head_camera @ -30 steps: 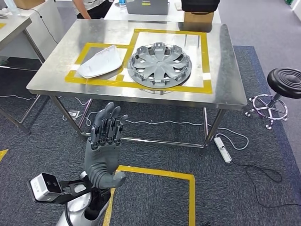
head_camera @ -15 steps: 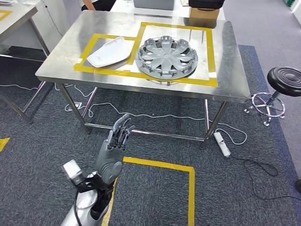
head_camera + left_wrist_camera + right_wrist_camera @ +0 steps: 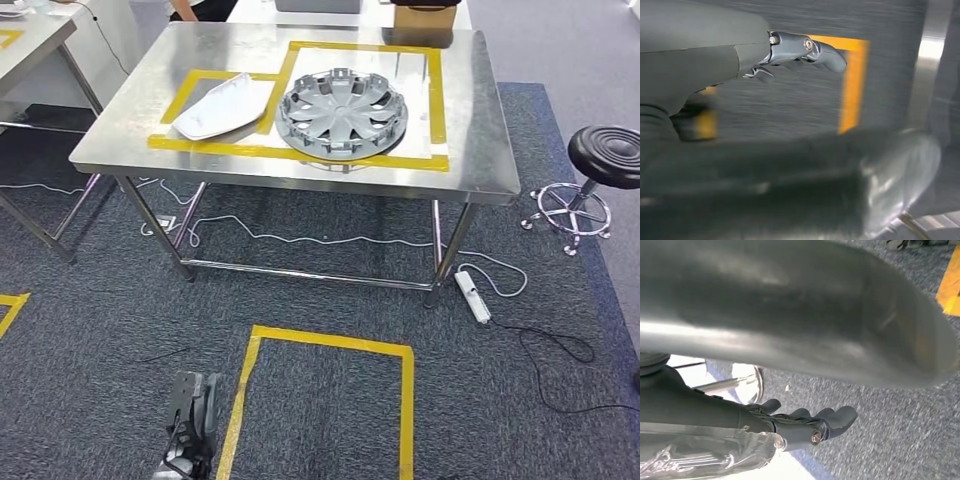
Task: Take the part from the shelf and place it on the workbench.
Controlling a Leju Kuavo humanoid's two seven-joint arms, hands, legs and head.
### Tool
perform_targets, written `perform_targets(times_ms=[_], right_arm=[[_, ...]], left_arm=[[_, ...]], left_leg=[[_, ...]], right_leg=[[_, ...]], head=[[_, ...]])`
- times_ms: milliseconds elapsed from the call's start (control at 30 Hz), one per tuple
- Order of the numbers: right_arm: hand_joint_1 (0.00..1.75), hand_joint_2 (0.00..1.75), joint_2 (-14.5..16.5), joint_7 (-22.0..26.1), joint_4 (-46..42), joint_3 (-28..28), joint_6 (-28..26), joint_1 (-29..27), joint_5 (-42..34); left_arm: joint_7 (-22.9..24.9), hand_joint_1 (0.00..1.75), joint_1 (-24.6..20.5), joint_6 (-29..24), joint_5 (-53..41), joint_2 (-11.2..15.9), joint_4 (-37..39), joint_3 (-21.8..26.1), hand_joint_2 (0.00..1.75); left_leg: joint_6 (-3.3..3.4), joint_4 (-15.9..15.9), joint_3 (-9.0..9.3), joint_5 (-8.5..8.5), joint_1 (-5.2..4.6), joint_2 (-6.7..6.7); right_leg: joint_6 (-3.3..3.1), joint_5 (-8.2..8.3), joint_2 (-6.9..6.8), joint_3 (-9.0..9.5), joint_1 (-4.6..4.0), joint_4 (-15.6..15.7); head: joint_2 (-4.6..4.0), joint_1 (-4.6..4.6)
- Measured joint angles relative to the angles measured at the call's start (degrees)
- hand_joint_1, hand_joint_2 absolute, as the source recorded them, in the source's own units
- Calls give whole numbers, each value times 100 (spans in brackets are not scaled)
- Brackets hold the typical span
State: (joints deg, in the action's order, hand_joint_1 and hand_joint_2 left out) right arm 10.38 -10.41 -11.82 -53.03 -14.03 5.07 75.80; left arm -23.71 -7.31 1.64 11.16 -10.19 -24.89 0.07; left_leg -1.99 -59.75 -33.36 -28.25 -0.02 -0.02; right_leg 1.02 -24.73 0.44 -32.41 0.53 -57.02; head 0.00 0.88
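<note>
A grey wheel cover (image 3: pixel 341 112) lies inside the large yellow-taped square on the steel workbench (image 3: pixel 483 150). A white curved part (image 3: pixel 223 105) lies in the smaller taped box to its left. My left hand (image 3: pixel 753 55) hangs low over the carpet with its fingers (image 3: pixel 806 47) stretched straight and nothing in them. In the head view it is a dark shape (image 3: pixel 192 420) at the bottom edge, well short of the bench. My right hand (image 3: pixel 791 427) also hangs beside my body, fingers (image 3: pixel 828 420) extended, holding nothing.
A yellow tape square (image 3: pixel 332 345) marks the carpet in front of the bench. A power strip (image 3: pixel 473 296) and cables lie by the bench's right leg. A black stool (image 3: pixel 607 155) stands at the right, another table (image 3: pixel 30 30) at the left, and a cardboard box (image 3: pixel 423 15) behind.
My left arm has dropped from raised in front of me, fingers up, to hanging at the bottom edge. The view has shifted slightly; the parts on the bench lie as before.
</note>
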Motion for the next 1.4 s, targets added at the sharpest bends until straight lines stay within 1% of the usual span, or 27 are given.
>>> perform_targets(times_ms=[67,100,133,167,267,333,400,467,500,567,600,633,667,700,767,833,933,967,1033,1100,1133,1167,1200,1267,1300,1333,1400], right_arm=[[0,0,8,-5,0,-44,-4,0,-10],[0,0,11,-16,0,-60,-7,-5,-10],[0,0,11,-26,0,-72,-11,-9,-8],[0,0,12,-33,0,-83,-20,-11,-5],[0,0,17,-43,0,-93,-65,-6,31],[0,0,17,-48,0,-93,-90,1,56],[0,0,17,-51,0,-93,-100,1,64],[0,0,17,-52,0,-93,-101,0,66],[0,0,17,-52,0,-93,-101,1,67],[0,0,19,-52,0,-93,-101,-1,67],[0,0,19,-52,0,-93,-101,-6,68],[0,0,20,-54,0,-93,-101,-12,68],[0,0,20,-55,0,-93,-101,-15,68],[0,0,20,-56,0,-93,-101,-14,69],[0,0,20,-56,0,-93,-101,2,69],[0,0,26,-56,0,-92,-101,17,71],[0,0,33,-67,0,-95,-133,7,85],[0,0,35,-72,0,-96,-149,6,100],[0,0,39,-93,0,-97,-112,13,145],[0,0,40,-159,0,-96,-3,13,181],[0,0,40,-204,0,-96,47,7,192],[0,0,42,-253,0,-96,86,1,202],[0,0,45,-298,0,-95,113,-3,215],[0,0,54,-373,0,-92,138,-4,251],[0,0,57,-397,0,-90,140,-5,270],[0,0,57,-416,0,-88,145,-5,283],[0,0,56,-454,0,-86,174,-3,301]], left_arm=[[388,0,97,-194,-192,30,336,114,0],[626,0,157,-312,-354,45,485,130,0],[844,0,221,-414,-516,56,607,129,0],[1049,0,276,-515,-669,67,710,121,0],[1591,0,346,-847,-1023,93,940,20,0],[1802,0,355,-978,-1143,103,1044,-70,0],[1876,0,371,-1008,-1179,116,1112,-127,0],[1903,0,377,-1021,-1195,126,1158,-170,0],[1908,0,374,-1025,-1198,129,1174,-186,0],[1919,0,371,-1026,-1201,137,1203,-212,0],[1926,0,374,-1027,-1201,140,1217,-222,0],[1933,0,377,-1027,-1201,145,1229,-231,0],[1937,0,379,-1027,-1201,147,1240,-240,0],[1941,0,379,-1027,-1201,149,1248,-247,0],[1943,0,376,-1026,-1201,150,1259,-257,0],[1943,0,373,-1026,-1201,154,1265,-266,0],[2136,0,365,-1169,-1340,158,1283,-313,0],[2319,0,361,-1298,-1489,159,1293,-354,0],[2788,0,359,-1624,-1923,159,1311,-522,0],[3078,0,371,-1872,-2264,156,1318,-768,0],[3115,0,376,-1934,-2348,153,1320,-876,0],[3114,0,380,-1969,-2412,148,1322,-971,0],[3118,0,378,-1991,-2484,142,1324,-1052,0],[3174,0,358,-2048,-2642,129,1327,-1217,0],[3248,0,337,-2072,-2711,124,1329,-1298,0],[3352,0,317,-2087,-2764,120,1331,-1373,0],[3570,0,303,-2120,-2835,128,1341,-1490,0]], left_leg=[[-34,-815,-396,-386,5,-1],[-41,-1144,-560,-487,6,-1],[-41,-1272,-630,-468,7,-1],[-38,-1174,-589,-342,10,-1],[-24,-70,-55,214,31,-5],[24,334,126,308,36,-24],[112,359,118,305,28,-36],[194,368,114,324,36,-34],[225,374,114,334,43,-32],[260,373,108,339,37,-28],[266,373,107,340,30,-27],[269,372,107,341,25,-28],[270,371,109,342,20,-31],[268,370,114,343,18,-35],[245,363,122,339,6,-41],[191,353,111,347,-13,-43],[99,355,95,354,-5,-44],[67,284,62,286,-1,-43],[5,-223,-168,-45,8,-39],[-33,-1009,-532,-414,17,-37],[-41,-1247,-642,-474,18,-36],[-43,-1277,-652,-416,20,-32],[-42,-1071,-543,-254,22,-14],[-46,-283,-129,130,22,154],[-23,50,39,238,18,230],[8,251,132,282,11,284],[108,330,140,279,-5,221]], right_leg=[[-26,2,-9,-22,-1,-1],[-28,2,-10,-30,-1,-1],[-28,3,-8,-33,0,-2],[-26,3,-5,-32,1,-2],[19,-7,3,-30,-9,-22],[81,-11,3,-57,-35,-44],[147,-3,1,-68,-32,-38],[210,-123,-4,-133,-17,-178],[235,-281,-7,-242,-14,-425],[268,-688,-10,-592,-12,-1232],[273,-821,-10,-746,-11,-1591],[271,-848,-10,-815,-12,-1765],[262,-760,-10,-766,-12,-1693],[246,-586,-10,-607,-12,-1394],[212,-250,-10,-163,-17,-549],[169,-137,-1,62,-28,-100],[77,-110,5,58,-36,-56],[41,-94,1,56,-26,-43],[-10,-69,-6,45,-5,-24],[-30,-63,-36,21,-4,-25],[-32,-61,-60,15,-4,-25],[-32,-60,-92,13,-3,-26],[-28,-61,-123,17,0,-26],[9,-71,-187,34,-12,-36],[39,-82,-222,36,-28,-48],[72,-89,-260,38,-45,-56],[129,-97,-350,47,-58,-55]], head=[[0,26],[0,27],[0,28],[0,28],[0,41],[0,42],[0,30],[0,10],[0,-3],[0,-33],[0,-37],[0,-38],[0,-39],[0,-40],[0,-42],[0,-34],[0,-31],[0,-22],[0,7],[0,30],[0,30],[0,31],[0,31],[0,37],[0,43],[0,43],[0,38]])
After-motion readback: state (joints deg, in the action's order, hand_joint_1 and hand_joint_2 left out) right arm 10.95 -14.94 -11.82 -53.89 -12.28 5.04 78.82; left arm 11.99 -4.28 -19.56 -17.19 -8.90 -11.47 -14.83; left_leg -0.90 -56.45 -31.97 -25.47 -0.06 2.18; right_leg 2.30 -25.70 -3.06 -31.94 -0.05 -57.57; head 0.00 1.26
